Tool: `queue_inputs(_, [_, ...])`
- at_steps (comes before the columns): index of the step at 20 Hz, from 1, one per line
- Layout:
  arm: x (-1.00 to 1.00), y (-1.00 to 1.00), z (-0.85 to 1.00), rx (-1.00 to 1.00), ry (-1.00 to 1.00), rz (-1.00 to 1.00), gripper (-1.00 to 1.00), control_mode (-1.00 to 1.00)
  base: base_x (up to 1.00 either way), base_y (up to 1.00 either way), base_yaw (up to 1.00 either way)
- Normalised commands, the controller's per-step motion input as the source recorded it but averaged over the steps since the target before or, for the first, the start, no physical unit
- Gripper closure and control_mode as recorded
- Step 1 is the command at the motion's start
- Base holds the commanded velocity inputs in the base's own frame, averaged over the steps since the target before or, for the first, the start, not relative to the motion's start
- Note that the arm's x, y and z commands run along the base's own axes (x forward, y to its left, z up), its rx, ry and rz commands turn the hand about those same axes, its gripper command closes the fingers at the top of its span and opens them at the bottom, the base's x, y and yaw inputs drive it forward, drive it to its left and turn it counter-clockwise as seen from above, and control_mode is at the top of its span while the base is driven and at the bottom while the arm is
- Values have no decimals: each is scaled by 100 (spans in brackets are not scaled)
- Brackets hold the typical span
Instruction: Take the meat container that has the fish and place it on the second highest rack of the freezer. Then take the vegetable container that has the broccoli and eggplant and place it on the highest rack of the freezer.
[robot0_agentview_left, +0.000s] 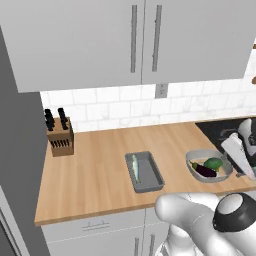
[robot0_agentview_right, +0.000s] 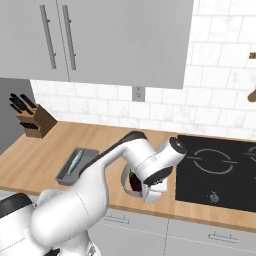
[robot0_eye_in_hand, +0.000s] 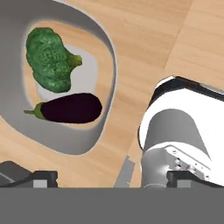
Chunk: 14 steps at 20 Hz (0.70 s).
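The meat container (robot0_agentview_left: 145, 172), a shallow dark-grey tray, lies mid-counter with the slim pale fish (robot0_agentview_left: 135, 167) in it; it also shows as the tray (robot0_agentview_right: 76, 165) left of the arm. The vegetable container (robot0_agentview_left: 192, 159), a round pale bowl, sits to its right and holds the green broccoli (robot0_eye_in_hand: 50, 59) and the purple eggplant (robot0_eye_in_hand: 70, 108). My gripper (robot0_eye_in_hand: 111, 179) hangs open just above the bowl's rim (robot0_eye_in_hand: 109, 65), with nothing between its fingers. From the right base view the hand (robot0_agentview_right: 150, 175) covers most of the bowl. The freezer's racks are out of view.
A knife block (robot0_agentview_left: 60, 135) stands at the counter's back left. The black cooktop (robot0_agentview_right: 215, 167) lies right of the bowl. Grey wall cabinets (robot0_agentview_left: 135, 40) hang overhead. A tall grey panel (robot0_agentview_left: 17, 165) bounds the counter's left end.
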Motion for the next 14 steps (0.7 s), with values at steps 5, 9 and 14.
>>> queue_inputs(5, [5,1,-55,-9,12,0,-100,-100,0,0,0])
queue_inputs(9, [7,0,-40,-5,4,0,-100,-100,0,0,0])
queue_inputs(14, [2,-12,-42,-7,0,0,-100,-100,0,0,0])
